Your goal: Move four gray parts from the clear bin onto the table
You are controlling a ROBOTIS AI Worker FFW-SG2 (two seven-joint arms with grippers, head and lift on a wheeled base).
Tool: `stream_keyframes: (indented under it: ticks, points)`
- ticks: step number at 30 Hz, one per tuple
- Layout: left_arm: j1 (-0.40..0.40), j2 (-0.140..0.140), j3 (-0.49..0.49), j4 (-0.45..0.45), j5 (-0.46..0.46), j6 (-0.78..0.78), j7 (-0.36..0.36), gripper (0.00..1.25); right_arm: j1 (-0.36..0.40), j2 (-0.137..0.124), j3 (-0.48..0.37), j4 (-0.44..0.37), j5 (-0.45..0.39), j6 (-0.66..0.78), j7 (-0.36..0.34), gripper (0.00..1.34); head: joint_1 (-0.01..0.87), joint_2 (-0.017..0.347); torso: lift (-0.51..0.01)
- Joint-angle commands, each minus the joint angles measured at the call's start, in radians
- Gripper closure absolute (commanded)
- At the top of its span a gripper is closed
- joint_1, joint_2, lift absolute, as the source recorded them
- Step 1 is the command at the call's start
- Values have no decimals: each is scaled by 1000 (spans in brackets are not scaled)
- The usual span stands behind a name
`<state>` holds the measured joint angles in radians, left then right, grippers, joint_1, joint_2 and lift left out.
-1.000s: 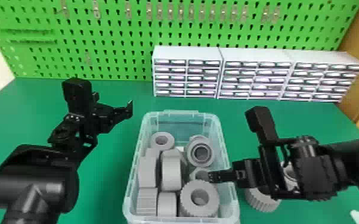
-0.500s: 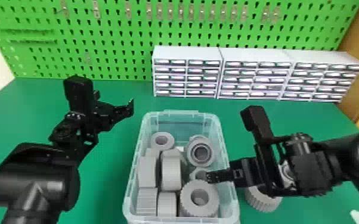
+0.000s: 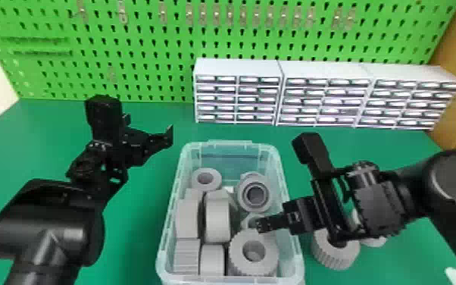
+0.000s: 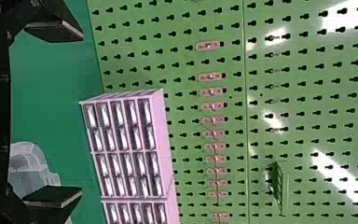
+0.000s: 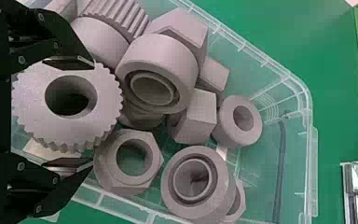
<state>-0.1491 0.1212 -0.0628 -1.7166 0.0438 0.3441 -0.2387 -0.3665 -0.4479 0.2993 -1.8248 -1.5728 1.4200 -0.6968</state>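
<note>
– Both arms have shifted a little since the earlier frames, as we see it: the right tool (image 3: 274,222) slid further left over the clear bin (image 3: 167,227), and the left tool (image 3: 149,127) edged forward and toward the middle.

– How do we find the right tool?

– Spread. Our right wrist view shows a ridged ring (image 5: 25,100) between its two sides, in the bin. We cannot tell whether they touch it.

– And the left tool (image 4: 68,114)?

– Spread wide too, with nothing in it, above the tabletop (image 3: 132,246) to the left of the bin.

– What else do we have in the bin?

– More gray parts: a hex nut (image 5: 154,156) just beside that ring, a round collar (image 3: 241,197) by the right wall and a small ring (image 3: 197,178) toward the back.

– Any on the tabletop?

– We see a ridged wheel (image 3: 325,254) just right of the bin, with another gray part (image 3: 375,241) beside it, partly hidden by the right arm. White drawer units (image 3: 238,72) stand behind, against the green pegboard (image 3: 155,41).
</note>
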Motion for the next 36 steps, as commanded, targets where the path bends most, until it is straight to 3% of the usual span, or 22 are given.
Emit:
stream_keyframes:
  ticks: [1,5,8,14,19,27,36]
  points:
    - [-1,0,-5,6,5,0,-1,122,-31,14,24,47,2,7,2,522,686,26,-50]
    - [-4,0,-8,11,8,0,-1,122,-49,38,34,87,2,17,5,522,686,26,-50]
    - [-6,0,-8,14,10,-2,-2,122,-63,54,38,119,25,30,45,522,686,26,-50]
    - [-6,0,-8,15,10,-2,-5,122,-103,72,78,144,208,31,252,522,686,26,-50]
    - [-7,0,-9,20,11,-4,-8,122,-127,98,104,177,396,7,465,522,686,26,-50]
    - [-7,3,-15,29,13,-8,-14,122,-157,118,138,230,496,-20,580,522,686,26,-50]
    - [-9,8,-22,32,13,-8,-16,124,-181,143,185,305,636,-79,797,522,686,26,-50]
